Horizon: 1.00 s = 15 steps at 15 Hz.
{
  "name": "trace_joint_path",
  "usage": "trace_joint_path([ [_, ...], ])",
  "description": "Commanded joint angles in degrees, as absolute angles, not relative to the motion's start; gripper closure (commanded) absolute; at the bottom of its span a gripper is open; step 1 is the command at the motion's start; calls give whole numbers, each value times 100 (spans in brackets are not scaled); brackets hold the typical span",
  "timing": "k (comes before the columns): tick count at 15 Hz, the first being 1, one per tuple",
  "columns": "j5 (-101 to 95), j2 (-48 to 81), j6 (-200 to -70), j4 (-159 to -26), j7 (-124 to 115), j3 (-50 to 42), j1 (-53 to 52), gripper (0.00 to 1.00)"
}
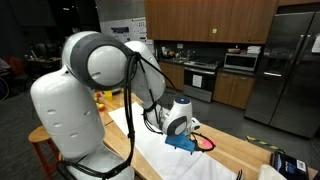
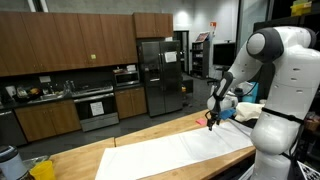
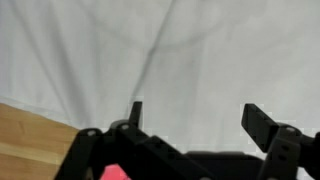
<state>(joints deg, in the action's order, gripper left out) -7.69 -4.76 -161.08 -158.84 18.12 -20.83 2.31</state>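
One hand (image 3: 198,115), jaws wide apart, holding nothing, hovering low over white cloth (image 3: 160,50) spread on wooden table (image 3: 28,135); pink item (image 3: 115,173) just behind fingers (image 3: 262,120). Judgement: keep hand level, lower squarely, avoid snagging cloth folds.

text check | wall poster (image 1: 122,32): print too small, I read nothing | dark box on counter (image 1: 287,163): label blurred, unreadable | fridge door (image 2: 160,72): no lettering I can make out | gripper (image 3: 196,112): no marking legible | result: I find no readable text, brand or number in any view
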Motion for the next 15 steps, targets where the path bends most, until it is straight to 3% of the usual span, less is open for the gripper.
trace_joint_path([
  [1, 308, -113, -15879, -15574, 2842, -1739, 324, 0],
  [2, 590, -29, -15822, -15488, 3108, -1637, 356, 0],
  [3, 687, 57, -15836, -15432, 3282, -1548, 416, 25],
  [4, 745, 135, -15803, -15361, 3405, -1461, 465, 26],
  [6, 751, 343, -15733, -15182, 3497, -1294, 561, 38],
  [12, 166, 875, -15734, -14825, 3219, -980, 828, 86],
  [15, -555, 1044, -15890, -14660, 2853, -987, 799, 100],
])
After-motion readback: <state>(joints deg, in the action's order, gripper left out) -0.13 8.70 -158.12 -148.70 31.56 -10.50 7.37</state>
